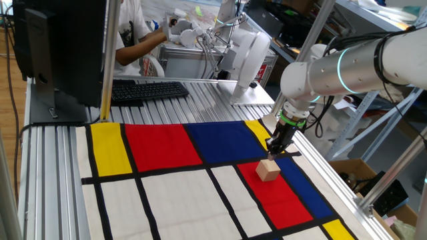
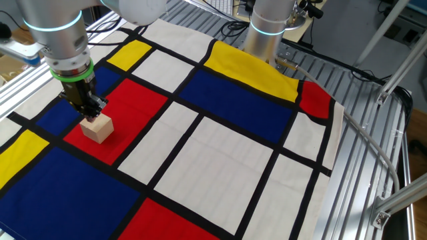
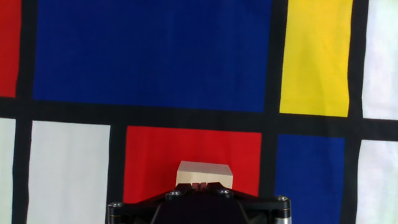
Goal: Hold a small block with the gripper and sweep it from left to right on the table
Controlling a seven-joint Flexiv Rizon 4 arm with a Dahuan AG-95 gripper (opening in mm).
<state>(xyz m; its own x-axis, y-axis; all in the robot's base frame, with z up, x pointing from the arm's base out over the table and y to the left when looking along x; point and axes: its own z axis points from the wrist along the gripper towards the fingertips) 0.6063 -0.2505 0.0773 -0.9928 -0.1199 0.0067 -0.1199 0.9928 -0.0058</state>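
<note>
Touching small block [image 1: 269, 171]: closed gripper [image 1: 274, 153]

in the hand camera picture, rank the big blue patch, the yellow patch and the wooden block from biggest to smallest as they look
1. Blue patch, by far the largest.
2. Yellow patch.
3. Wooden block, smallest, though partly hidden behind the gripper.

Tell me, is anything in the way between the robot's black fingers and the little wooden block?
No, nothing visible. The gripper hangs closed right above the small block, which sits on a red patch of the table. Whether the fingertips touch it cannot be told. No other object lies on the cloth around it.
</note>
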